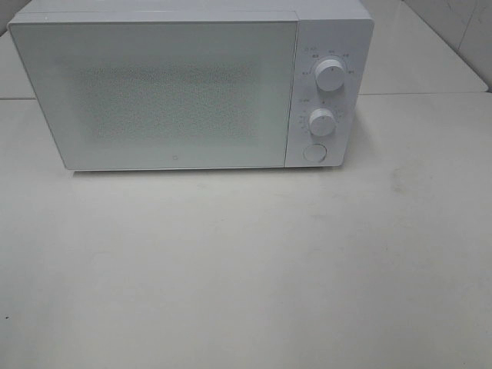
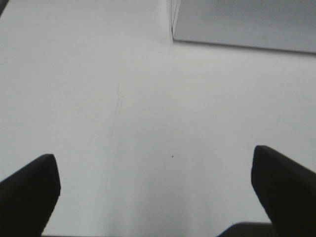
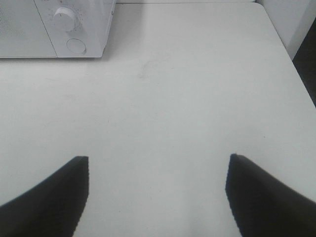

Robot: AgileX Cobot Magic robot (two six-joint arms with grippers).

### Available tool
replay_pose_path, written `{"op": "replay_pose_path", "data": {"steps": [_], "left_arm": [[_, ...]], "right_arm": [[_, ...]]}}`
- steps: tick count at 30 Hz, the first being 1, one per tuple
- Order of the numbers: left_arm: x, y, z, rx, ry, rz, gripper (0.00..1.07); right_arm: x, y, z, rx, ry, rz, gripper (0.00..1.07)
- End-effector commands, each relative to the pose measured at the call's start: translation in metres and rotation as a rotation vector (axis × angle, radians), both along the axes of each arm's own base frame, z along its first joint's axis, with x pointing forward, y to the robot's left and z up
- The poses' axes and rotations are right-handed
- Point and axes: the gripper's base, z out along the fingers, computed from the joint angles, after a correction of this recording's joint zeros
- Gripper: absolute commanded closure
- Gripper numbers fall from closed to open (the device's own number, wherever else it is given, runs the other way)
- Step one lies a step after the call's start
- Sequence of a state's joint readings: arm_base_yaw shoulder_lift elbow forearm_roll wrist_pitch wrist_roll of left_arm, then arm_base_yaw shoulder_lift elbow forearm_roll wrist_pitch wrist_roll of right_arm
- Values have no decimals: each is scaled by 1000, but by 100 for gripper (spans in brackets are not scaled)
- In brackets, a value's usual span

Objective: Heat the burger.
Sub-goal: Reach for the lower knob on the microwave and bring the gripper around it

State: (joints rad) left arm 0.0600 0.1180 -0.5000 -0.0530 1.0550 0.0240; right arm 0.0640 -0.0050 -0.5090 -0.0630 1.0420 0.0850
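The burger is out of view in every frame. A white microwave (image 1: 192, 84) stands at the back of the table with its door shut; its corner (image 2: 237, 24) shows in the left wrist view and its dial side (image 3: 64, 27) in the right wrist view. My left gripper (image 2: 155, 185) hovers open over bare table, its dark fingers (image 2: 29, 192) wide apart and empty. Open too is my right gripper (image 3: 157, 190), with nothing between its fingers (image 3: 54, 192). Neither gripper appears in the exterior high view.
The microwave carries two round dials (image 1: 330, 74) and a round button (image 1: 314, 152) on its right panel. The white table (image 1: 246, 269) stretches in front of it. The table's right edge (image 3: 296, 74) borders a dark gap.
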Motion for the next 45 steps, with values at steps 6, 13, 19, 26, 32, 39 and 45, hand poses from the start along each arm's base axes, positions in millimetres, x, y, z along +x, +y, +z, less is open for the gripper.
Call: {"op": "replay_pose_path", "data": {"steps": [6, 13, 19, 26, 32, 39, 45], "left_arm": [[-22, 0, 1, 17, -164, 9, 9], [-22, -1, 1, 15, -163, 9, 9], [-22, 0, 1, 15, -162, 9, 9], [-22, 0, 1, 15, -162, 9, 9], [-22, 0, 1, 15, -162, 9, 9], [-22, 0, 1, 15, -162, 9, 9], [-22, 0, 1, 15, -162, 9, 9]], "right_arm": [[-3, 0, 0, 6, -28, -6, 32], [-3, 0, 0, 6, -23, -6, 32], [-2, 0, 0, 6, -19, -6, 32], [-2, 0, 0, 6, -19, -6, 32], [-2, 0, 0, 6, -19, -6, 32], [-2, 0, 0, 6, -19, -6, 32], [-2, 0, 0, 6, -19, -6, 32]]}}
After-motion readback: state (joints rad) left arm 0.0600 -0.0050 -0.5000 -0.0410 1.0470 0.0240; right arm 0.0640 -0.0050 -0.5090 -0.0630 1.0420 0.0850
